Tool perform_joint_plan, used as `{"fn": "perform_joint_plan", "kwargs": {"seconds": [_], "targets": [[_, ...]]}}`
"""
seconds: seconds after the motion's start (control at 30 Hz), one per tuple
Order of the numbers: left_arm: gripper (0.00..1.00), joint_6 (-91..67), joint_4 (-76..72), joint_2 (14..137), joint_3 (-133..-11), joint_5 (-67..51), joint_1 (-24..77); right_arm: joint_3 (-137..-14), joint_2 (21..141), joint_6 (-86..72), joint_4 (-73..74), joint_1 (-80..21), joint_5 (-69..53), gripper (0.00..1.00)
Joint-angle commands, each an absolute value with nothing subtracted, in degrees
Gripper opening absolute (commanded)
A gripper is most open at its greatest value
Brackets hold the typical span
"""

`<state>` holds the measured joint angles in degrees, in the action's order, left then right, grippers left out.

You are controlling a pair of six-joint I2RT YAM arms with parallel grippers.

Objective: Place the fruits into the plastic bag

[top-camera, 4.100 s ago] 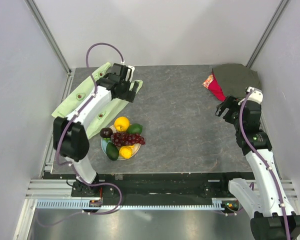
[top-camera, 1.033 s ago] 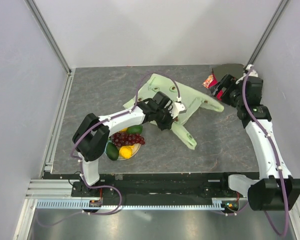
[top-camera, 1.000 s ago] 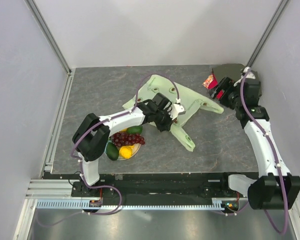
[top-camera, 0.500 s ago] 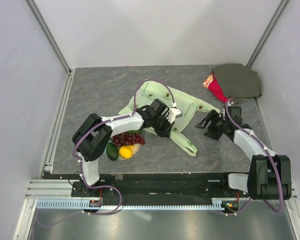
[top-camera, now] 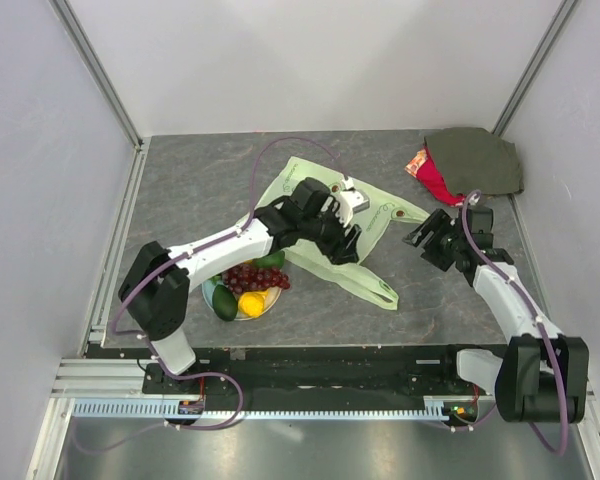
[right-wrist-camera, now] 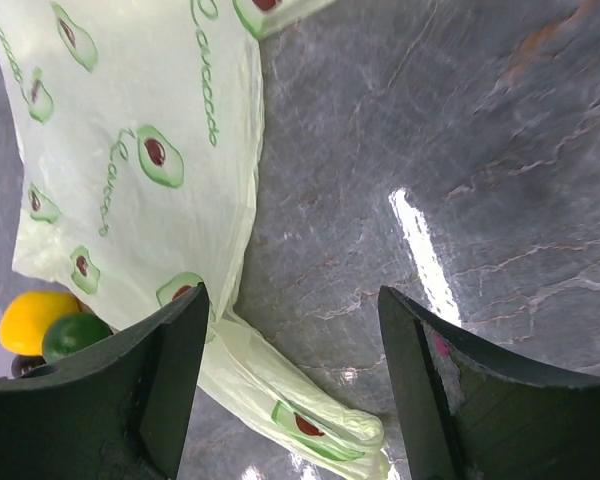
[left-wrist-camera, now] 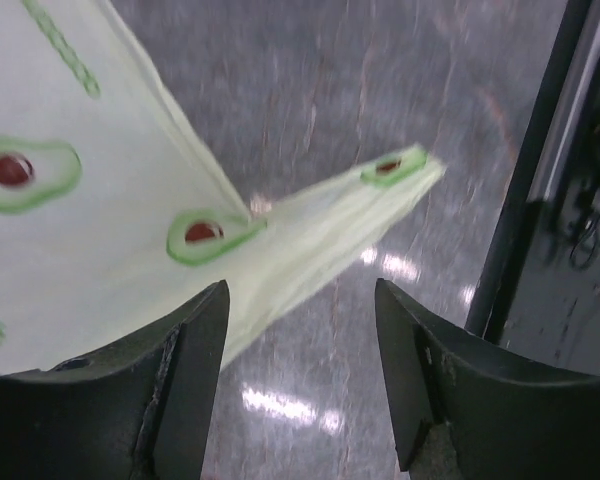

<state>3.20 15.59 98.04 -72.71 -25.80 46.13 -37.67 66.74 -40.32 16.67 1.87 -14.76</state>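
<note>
The pale green plastic bag (top-camera: pixel 380 215) with avocado prints lies flat on the table, one loop handle (top-camera: pixel 376 290) trailing toward the front. My left gripper (top-camera: pixel 348 246) hovers over the bag's middle, open, with nothing between its fingers; in its wrist view the bag (left-wrist-camera: pixel 100 210) lies to the upper left of the left gripper (left-wrist-camera: pixel 300 305). My right gripper (top-camera: pixel 421 237) stands open just right of the bag, near its other handle (top-camera: pixel 412 212). In the right wrist view the right gripper (right-wrist-camera: pixel 290 300) is empty with a bag handle in view between its open fingers, the rest of the bag (right-wrist-camera: pixel 140 150) to its left. Grapes (top-camera: pixel 255 277), lemon (top-camera: pixel 251 303) and avocados (top-camera: pixel 224 302) sit together left of the bag.
The fruits rest on a pale plate (top-camera: pixel 271 300), partly under my left arm. A dark green and red cloth (top-camera: pixel 470 160) lies in the back right corner. White walls stand close on three sides. A yellow-orange fruit (right-wrist-camera: pixel 25 320) and an avocado (right-wrist-camera: pixel 75 335) show beyond the bag.
My left gripper has opened and let go of the bag, which now lies flat. The left arm has shifted right and toward the front. The right gripper has come down from the cloth to beside the bag.
</note>
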Motion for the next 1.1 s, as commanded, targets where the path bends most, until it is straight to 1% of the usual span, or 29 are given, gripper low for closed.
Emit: {"fn": "perform_joint_plan", "kwargs": {"seconds": [0.0,0.03,0.1,0.13,0.2,0.27,0.43,0.8,0.9,0.93,1.0,1.03,1.07], "targets": [[0.67,-2.46,12.56,101.50,-81.80,-20.59,48.51,-41.04,62.06,-39.73,18.98,2.29,-8.80,0.77],[0.67,-2.37,14.13,104.99,-83.39,-16.65,49.04,-41.65,61.70,-39.47,19.85,2.29,-8.53,0.77],[0.68,-0.89,16.77,109.14,-88.73,-12.94,50.88,-42.10,60.56,-39.38,20.74,2.29,-7.91,0.77],[0.68,-0.44,19.83,113.95,-90.68,-9.44,51.50,-42.10,60.03,-39.37,21.26,2.29,-7.56,0.77],[0.68,-0.17,22.75,118.10,-95.07,-3.64,53.08,-42.10,58.80,-39.64,21.71,2.29,-7.21,0.77],[0.69,-0.18,24.51,121.81,-96.41,-1.68,54.14,-42.01,57.75,-39.90,22.59,2.29,-6.77,0.77],[0.68,-0.70,24.43,123.40,-96.24,2.37,55.11,-41.31,55.02,-39.90,24.08,2.37,-6.15,0.78],[0.65,-0.09,21.45,123.22,-95.98,4.66,55.20,-40.61,54.14,-39.81,25.14,2.29,-6.33,0.78],[0.61,-0.09,21.01,123.75,-96.06,4.66,55.11,-40.52,54.23,-39.73,25.14,2.29,-6.33,0.78],[0.57,-0.17,21.09,123.92,-96.24,4.75,55.19,-40.60,54.32,-39.73,25.05,2.29,-6.42,0.78],[0.52,-0.09,21.01,124.19,-96.24,4.75,55.11,-40.78,54.49,-39.81,25.05,2.29,-6.50,0.78],[0.45,-0.17,21.18,124.54,-96.24,4.66,55.02,-40.78,54.49,-39.73,25.05,2.29,-6.50,0.78],[0.41,-0.09,21.18,124.63,-96.15,4.48,54.93,-40.78,54.49,-39.55,25.05,2.29,-6.50,0.78]]}}
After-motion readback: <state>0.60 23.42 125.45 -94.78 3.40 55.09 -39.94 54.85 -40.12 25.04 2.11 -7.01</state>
